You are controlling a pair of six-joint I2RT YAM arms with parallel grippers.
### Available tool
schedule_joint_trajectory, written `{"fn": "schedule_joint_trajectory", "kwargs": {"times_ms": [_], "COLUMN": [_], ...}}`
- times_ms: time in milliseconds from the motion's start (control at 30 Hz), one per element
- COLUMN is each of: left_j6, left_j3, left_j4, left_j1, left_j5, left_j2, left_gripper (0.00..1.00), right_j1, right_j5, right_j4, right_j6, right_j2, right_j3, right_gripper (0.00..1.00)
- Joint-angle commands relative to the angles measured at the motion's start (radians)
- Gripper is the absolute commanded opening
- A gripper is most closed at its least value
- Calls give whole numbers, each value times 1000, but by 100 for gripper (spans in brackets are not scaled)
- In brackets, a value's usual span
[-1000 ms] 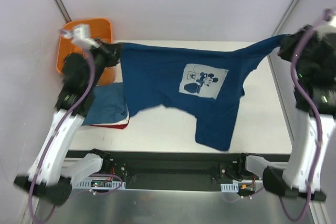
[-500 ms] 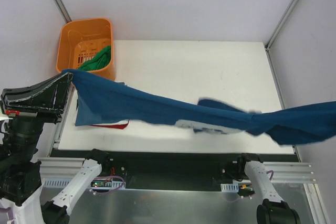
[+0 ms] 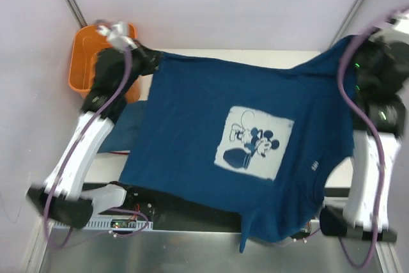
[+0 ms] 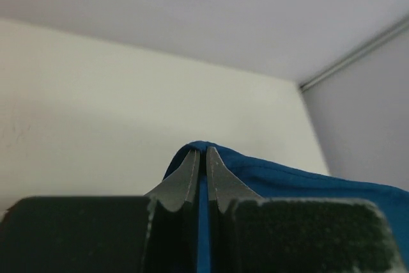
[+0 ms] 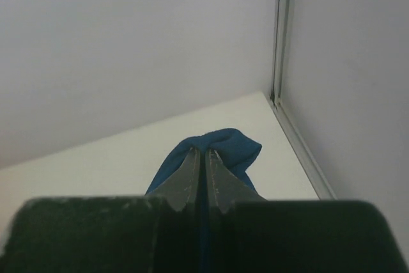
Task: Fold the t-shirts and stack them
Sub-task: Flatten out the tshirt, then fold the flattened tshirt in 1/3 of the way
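Note:
A dark navy t-shirt (image 3: 185, 132) with a pale cartoon chest print (image 3: 253, 142) hangs spread out in the air between both arms, print side up. My left gripper (image 3: 155, 61) is shut on its far left corner, and my right gripper (image 3: 350, 48) is shut on its far right corner. In the left wrist view the gripper (image 4: 200, 152) pinches a fold of navy t-shirt cloth (image 4: 268, 174). The right wrist view shows the gripper (image 5: 200, 153) clamped on a bunched navy t-shirt corner (image 5: 233, 144). The shirt's lower hem droops past the table's near edge.
An orange basket (image 3: 82, 55) stands at the back left corner. A folded teal-blue shirt (image 3: 126, 129) lies at the left of the white table (image 3: 249, 55), partly under the hanging shirt. Walls and frame posts close in both sides.
Half a second ago both arms had swung high and outward, the shirt stretched into a high band. Now they are back down at the far side and the shirt is spread wide and flat.

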Motion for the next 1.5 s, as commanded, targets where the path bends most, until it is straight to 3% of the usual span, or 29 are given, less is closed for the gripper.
{"fn": "schedule_joint_trajectory", "kwargs": {"times_ms": [0,133,233,300,433,633,800,1000,1133,1467], "left_j6": [36,87,93,91,99,110,96,93,94,91], "left_j3": [-6,226,421,495,604,623,554,381,234,46], "left_j4": [118,120,94,86,86,86,86,89,149,183], "left_j1": [5,8,11,13,14,16,16,16,16,19], "left_j5": [-143,-119,-77,-77,-79,-77,-77,-93,-88,-112], "left_j2": [316,760,1010,1097,1220,1243,1174,1038,940,769], "left_gripper": [0,0,0,0,0,0,0,0,0,0], "right_j1": [-1,-8,-10,-10,-10,-10,-10,-11,-14,-17], "right_j5": [50,24,-9,-51,-89,-88,-47,-54,-43,-54], "right_j4": [181,191,125,56,26,69,-4,-69,-174,-262], "right_j6": [-50,-53,-35,-25,-5,-1,36,64,64,107], "right_j2": [255,575,853,1029,1162,1112,981,786,704,449], "right_j3": [-127,-57,124,279,350,263,159,-28,-41,-260], "right_gripper": [1,1,1,1,1,1,1,1,1,1]}}
